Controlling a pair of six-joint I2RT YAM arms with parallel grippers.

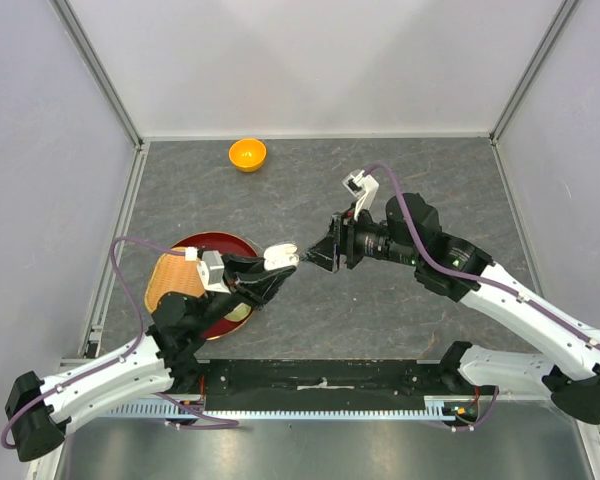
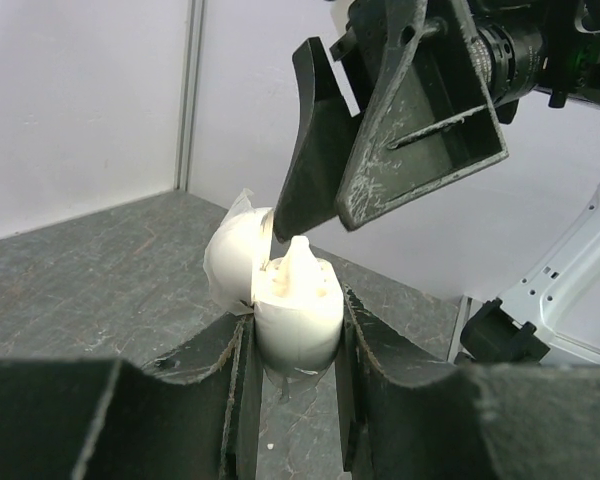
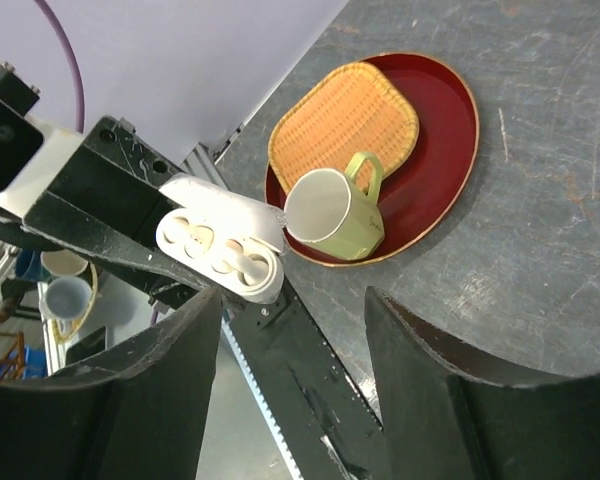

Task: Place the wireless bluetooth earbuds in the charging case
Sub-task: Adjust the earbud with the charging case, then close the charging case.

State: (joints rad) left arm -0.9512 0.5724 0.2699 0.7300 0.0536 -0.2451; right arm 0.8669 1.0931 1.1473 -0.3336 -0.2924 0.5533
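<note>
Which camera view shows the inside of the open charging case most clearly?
The right wrist view: it looks straight into the open charging case, showing its wells. The left wrist view shows it only edge-on, clamped in the left pincer. The top view shows a small white shape.

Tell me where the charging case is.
Top view, left of centre: the charging case is gripped in the left hand, with the right hand beside it.

Top view: the left arm covers parts of the red plate and wicker tray.
Left wrist view: the left gripper fingers hide the lower charging case.
Right wrist view: case well contents are too small to identify.
</note>
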